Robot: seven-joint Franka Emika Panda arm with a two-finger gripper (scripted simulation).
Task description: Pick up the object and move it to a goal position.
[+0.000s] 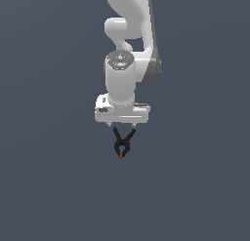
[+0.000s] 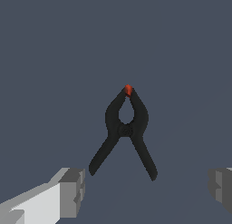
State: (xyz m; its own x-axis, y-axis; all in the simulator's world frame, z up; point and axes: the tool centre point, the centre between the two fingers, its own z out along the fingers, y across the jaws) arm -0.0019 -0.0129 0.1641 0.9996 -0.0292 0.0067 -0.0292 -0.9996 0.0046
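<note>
The object, a small black spring clamp [image 1: 122, 143] with a red-orange tip, lies on the dark grey surface directly under the white robot hand. In the exterior view its two splayed handles point up toward the hand and its tip points away from it. My gripper [image 1: 122, 125] is open and empty above the clamp. In the wrist view the clamp [image 2: 125, 130] lies flat between and beyond the two grey fingertips [image 2: 72, 191], which stand wide apart and clear of its handles. Whether the fingertips reach the clamp's height cannot be told.
A plain dark grey surface [image 1: 49, 186] fills both views. The white arm [image 1: 132, 35] rises behind the hand. No other objects or goal marker show.
</note>
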